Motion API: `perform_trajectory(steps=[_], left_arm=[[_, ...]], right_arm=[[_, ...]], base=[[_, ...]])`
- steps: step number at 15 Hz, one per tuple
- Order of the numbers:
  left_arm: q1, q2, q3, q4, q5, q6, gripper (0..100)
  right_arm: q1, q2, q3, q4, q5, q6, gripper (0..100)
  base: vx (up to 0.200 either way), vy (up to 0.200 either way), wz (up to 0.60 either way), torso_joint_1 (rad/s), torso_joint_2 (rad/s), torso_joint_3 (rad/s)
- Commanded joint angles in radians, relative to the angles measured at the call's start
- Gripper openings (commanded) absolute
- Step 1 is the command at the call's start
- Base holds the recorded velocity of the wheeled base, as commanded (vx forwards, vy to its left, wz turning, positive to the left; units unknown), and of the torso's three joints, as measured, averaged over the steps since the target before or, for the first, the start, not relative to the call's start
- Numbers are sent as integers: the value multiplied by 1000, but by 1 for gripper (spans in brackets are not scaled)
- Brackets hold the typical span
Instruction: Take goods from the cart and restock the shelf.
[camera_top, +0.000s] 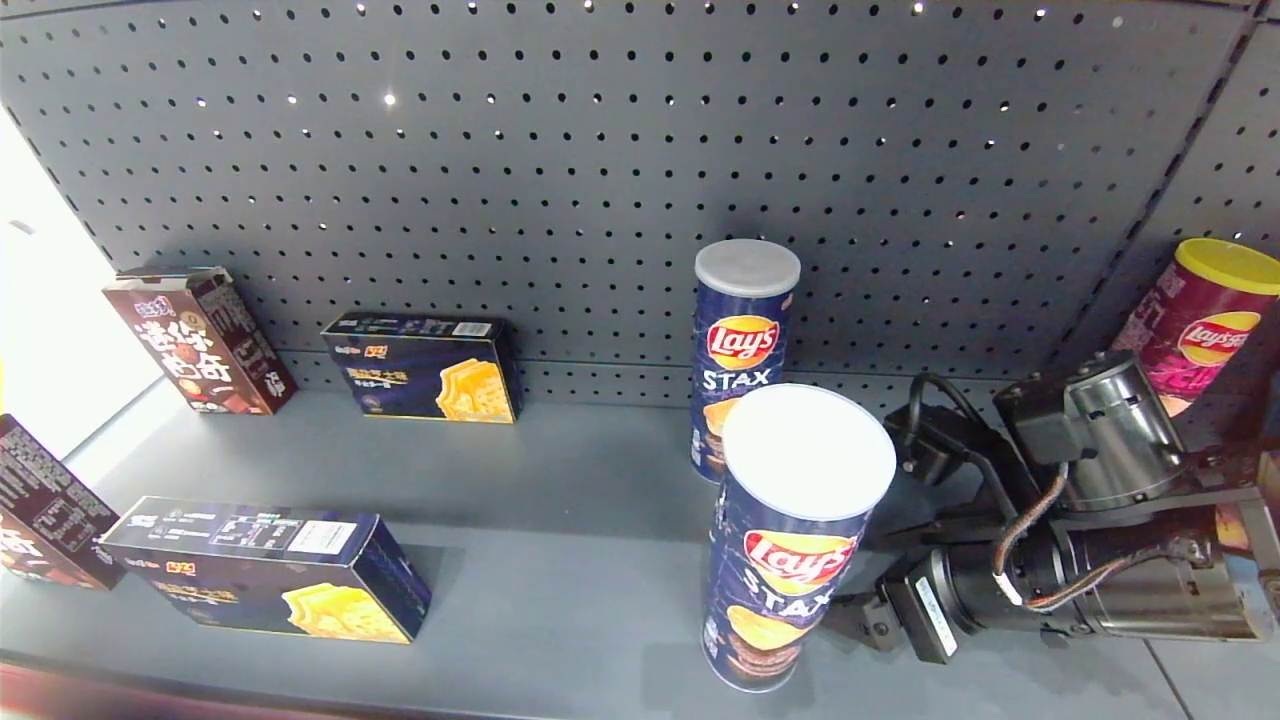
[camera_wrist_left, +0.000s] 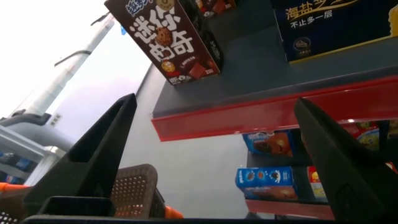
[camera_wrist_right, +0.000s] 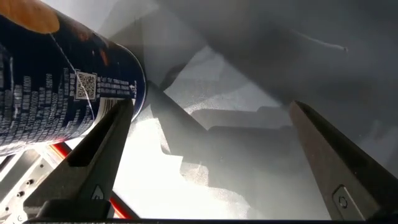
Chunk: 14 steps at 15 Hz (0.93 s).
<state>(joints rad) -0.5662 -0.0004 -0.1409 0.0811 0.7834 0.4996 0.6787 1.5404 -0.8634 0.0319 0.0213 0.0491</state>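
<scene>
Can (camera_top: 790, 540) upright at shelf (camera_top: 560, 520) front, just before second can (camera_top: 745, 340). Right hand (camera_wrist_right: 211, 109) open beside it, one finger (camera_wrist_right: 102, 152) near its base. Draw back level and straight, keeping clear of both cans.

grey pegboard panel (camera_top: 600, 150) at the back; white slanted post (camera_wrist_left: 74, 59) in the bright background

High view over the shelf (camera_top: 560, 500), two low wrist views.
The head camera looks forward and down on the shelf from near. The left wrist camera looks nearly level from in front of its red front edge, sharing the brown box (camera_top: 45, 515) (camera_wrist_left: 168, 37) at 8 o'clock. The right wrist camera sits low and close, sharing the blue can (camera_top: 790, 540) (camera_wrist_right: 56, 81) at 5 o'clock.
</scene>
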Motion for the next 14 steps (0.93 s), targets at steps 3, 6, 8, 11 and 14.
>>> perform_trajectory(steps=[3,6,8,11,14], left_arm=[[0,0,1,0,0,1,100],[0,0,3,0,0,1,100],[0,0,3,0,0,1,100],[0,0,1,0,2,1,100],[0,0,3,0,2,-1,100]], right_arm=[[-8,-31,26,0,0,0,100],[-5,-54,55,2,3,-2,100],[-1,-49,47,0,3,-2,100],[9,-25,18,2,5,-2,100],[15,-3,-3,0,3,-2,100]], base=[[0,0,0,0,0,0],[0,0,0,0,0,0],[0,0,0,0,0,0],[0,0,0,0,0,0],[0,0,0,0,0,0]])
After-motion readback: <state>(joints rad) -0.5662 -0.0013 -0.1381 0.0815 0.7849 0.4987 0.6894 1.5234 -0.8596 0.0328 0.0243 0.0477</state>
